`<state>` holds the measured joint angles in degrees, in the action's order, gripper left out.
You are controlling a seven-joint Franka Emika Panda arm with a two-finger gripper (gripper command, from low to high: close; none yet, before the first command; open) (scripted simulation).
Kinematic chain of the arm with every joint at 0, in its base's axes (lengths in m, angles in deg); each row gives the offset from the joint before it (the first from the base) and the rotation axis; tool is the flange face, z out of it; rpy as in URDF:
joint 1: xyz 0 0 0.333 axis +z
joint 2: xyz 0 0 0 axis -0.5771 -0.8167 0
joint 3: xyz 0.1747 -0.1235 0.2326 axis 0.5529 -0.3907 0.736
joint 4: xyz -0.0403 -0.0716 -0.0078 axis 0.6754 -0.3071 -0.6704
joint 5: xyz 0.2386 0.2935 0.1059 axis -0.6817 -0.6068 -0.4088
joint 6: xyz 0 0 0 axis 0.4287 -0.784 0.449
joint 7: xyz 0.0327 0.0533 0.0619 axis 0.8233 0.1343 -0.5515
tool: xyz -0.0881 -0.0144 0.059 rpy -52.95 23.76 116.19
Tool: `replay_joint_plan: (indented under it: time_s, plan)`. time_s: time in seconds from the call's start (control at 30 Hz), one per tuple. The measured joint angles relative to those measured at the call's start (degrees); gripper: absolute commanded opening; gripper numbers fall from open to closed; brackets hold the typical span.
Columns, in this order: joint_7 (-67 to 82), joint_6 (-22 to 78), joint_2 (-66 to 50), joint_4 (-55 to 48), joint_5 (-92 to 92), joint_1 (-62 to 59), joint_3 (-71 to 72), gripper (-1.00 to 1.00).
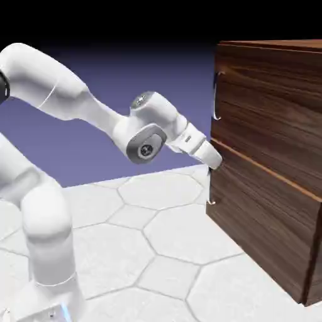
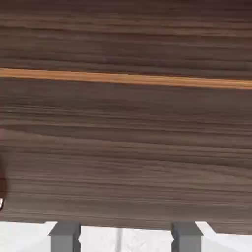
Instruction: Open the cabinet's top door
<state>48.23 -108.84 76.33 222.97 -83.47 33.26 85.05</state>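
The fingers [image 2: 64, 236] stood well apart and held nothing, two grey tips at the bottom edge of the hand view with pale floor showing in the gap between them. In the exterior view the gripper [image 1: 214, 160] pointed toward the cabinet's front, close to the orange-brown seam [image 1: 264, 166] between the two panels; whether it touched the wood could not be told.

The cabinet [image 1: 277, 207] was the largest thing in view, a dark walnut box standing on the white hexagon-patterned floor [image 1: 157, 233] at the exterior view's right. The white arm [image 1: 75, 100] rose from the lower left and reached across to it.

The top door [image 1: 270, 100] was the upper panel, lying flush with the front and shut. Its slim silver handle [image 1: 216, 95] ran upright along the edge nearest the arm, above the gripper and apart from it. A smaller handle [image 1: 211, 202] sat on the lower panel [image 1: 264, 233], below the gripper.
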Motion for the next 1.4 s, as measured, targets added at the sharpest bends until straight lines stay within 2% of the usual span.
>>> replay_joint_plan:
  time_s: [1.4]
  plan:
    - [67.96,-2.65,16.50,-29.37,-104.67,-41.61,47.22,0.00]
